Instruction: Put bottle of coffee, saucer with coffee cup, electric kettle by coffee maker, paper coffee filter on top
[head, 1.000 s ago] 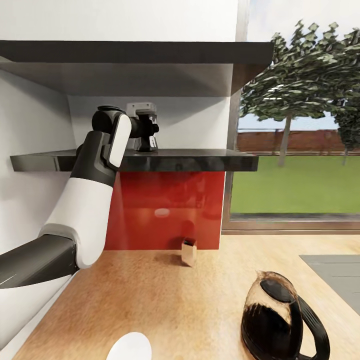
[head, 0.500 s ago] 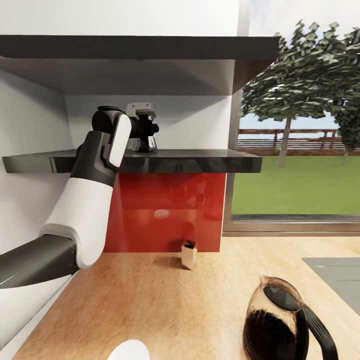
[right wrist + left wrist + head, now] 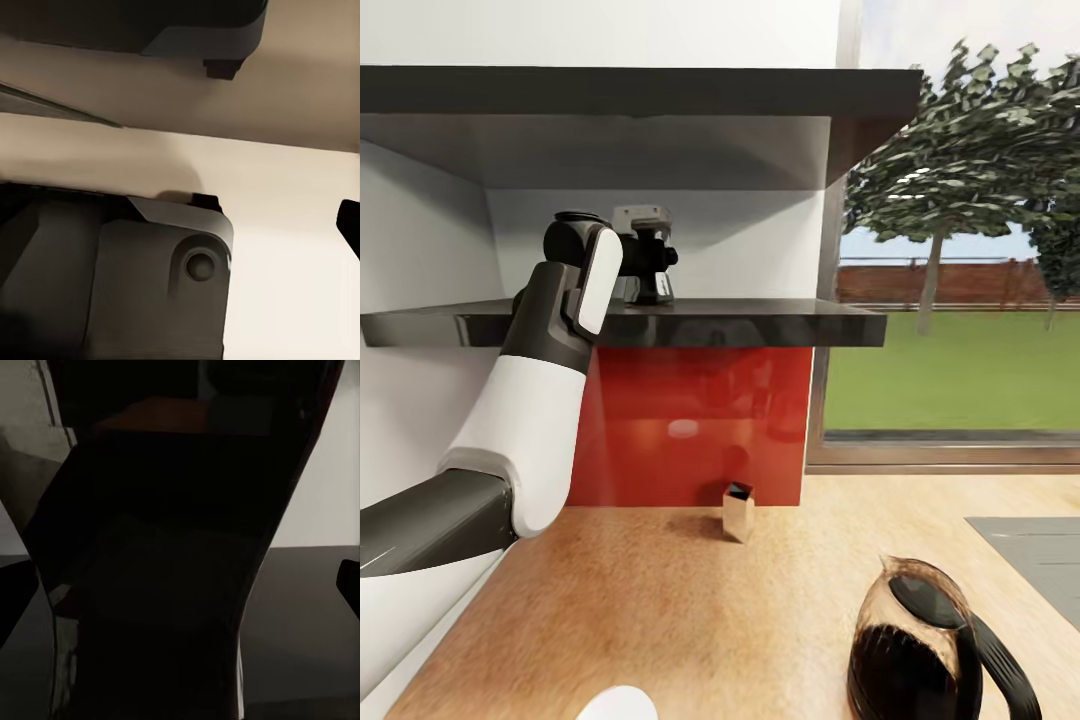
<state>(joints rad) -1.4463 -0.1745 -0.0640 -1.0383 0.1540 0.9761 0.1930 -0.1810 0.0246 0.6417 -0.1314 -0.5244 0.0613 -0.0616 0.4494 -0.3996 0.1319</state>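
One hand, the left hand [image 3: 656,275], reaches onto the kitchen shelf [image 3: 740,322] around a dark bottle of coffee [image 3: 150,585]; its grip cannot be judged. Below, the counter [image 3: 690,620] carries a small box [image 3: 738,511] at the far wall and the coffee maker [image 3: 920,650] near right.

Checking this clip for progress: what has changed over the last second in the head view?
Mostly the camera: the whole view has shifted a little, so the shelf and carafe sit differently in frame. The left arm stays raised at the shelf, with the left gripper at the dark bottle. The small box has not moved.
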